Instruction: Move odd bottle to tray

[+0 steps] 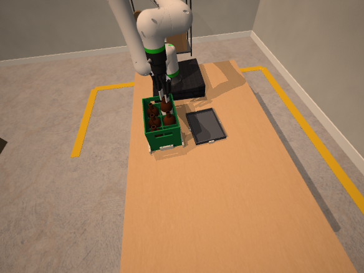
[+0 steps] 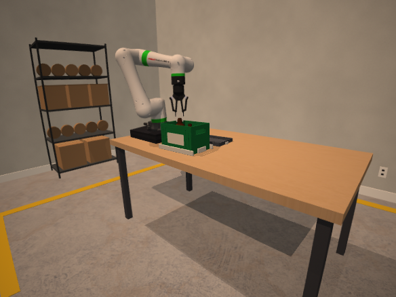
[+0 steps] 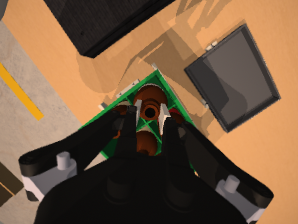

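Observation:
My gripper (image 1: 164,96) (image 2: 180,114) (image 3: 150,109) is shut on the neck of a brown bottle (image 1: 166,106) (image 2: 180,123) (image 3: 150,93). The bottle is upright and partly raised in the back right cell of the green crate (image 1: 165,142) (image 2: 200,140) (image 3: 158,75); its shoulder shows above the rim in the exterior view, and its lower part is hidden. Three bottles stand in the left column, at the back (image 1: 152,110), middle (image 1: 154,121) and front (image 1: 153,128). Another bottle (image 1: 169,119) stands in the right column. Neck differences are too small to tell. The dark tray (image 1: 215,124) (image 2: 220,140) (image 3: 250,75) holds no bottle.
The crate walls and dividers surround the raised bottle closely. The black robot base (image 1: 190,78) (image 2: 146,134) (image 3: 105,25) is just behind the crate. The tray lies to the crate's right in the top view, with a low raised rim, across a narrow gap of table (image 1: 185,132).

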Tool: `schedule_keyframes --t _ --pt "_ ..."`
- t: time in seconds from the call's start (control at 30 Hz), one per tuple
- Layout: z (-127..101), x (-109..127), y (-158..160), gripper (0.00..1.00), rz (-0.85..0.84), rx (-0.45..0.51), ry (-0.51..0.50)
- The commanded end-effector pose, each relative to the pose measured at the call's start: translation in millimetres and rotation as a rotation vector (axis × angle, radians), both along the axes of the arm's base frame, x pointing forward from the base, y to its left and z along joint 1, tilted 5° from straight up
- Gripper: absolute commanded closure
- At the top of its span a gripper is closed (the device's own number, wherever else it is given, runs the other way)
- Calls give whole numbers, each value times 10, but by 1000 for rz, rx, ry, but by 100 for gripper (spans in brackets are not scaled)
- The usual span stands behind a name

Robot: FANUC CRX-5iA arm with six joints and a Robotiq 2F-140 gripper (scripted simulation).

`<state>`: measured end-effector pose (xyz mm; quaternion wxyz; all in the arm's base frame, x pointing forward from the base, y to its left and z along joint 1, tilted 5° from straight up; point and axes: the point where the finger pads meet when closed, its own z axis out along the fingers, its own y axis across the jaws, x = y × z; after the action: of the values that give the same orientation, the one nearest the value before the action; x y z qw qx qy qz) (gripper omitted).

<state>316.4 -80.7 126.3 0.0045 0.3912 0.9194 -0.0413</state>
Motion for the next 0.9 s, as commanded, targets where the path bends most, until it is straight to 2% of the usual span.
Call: schedule_keyframes --t 0.0,0.87 --pt "32 5 2 90 0 0 -1" --pt "66 5 7 90 0 0 -1"
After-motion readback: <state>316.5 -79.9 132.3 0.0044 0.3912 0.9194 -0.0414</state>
